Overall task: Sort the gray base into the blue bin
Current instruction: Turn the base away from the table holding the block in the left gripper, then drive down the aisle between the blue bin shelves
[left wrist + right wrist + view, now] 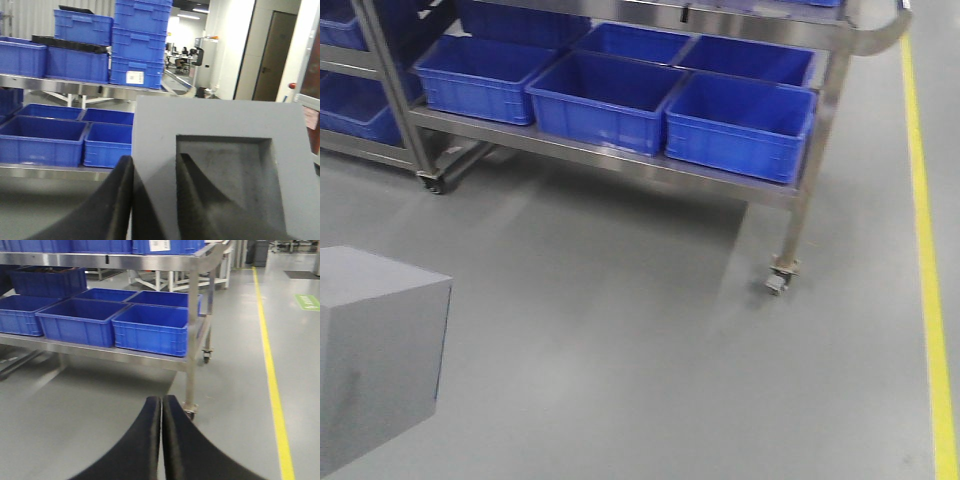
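Clamping one wall of the matte gray recessed cube base [380, 350] at 8 o'clock, the left pincer [155, 158] seems nearly shut; the right pincer [161, 398] is closed, empty. This thin grip could slip before the bright-blue plastic bin [595, 125].

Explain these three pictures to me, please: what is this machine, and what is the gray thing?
This is a wheeled robot with two arms, each ending in a gripper. One picture looks forward from its body; the other two come from cameras on its wrists. The left gripper is shut on a wall of the gray base, one finger inside its square recess; the front view shows that block at lower left. The right gripper is shut and empty. Ahead, a wheeled steel rack holds open blue bins over a gray floor with a yellow line.
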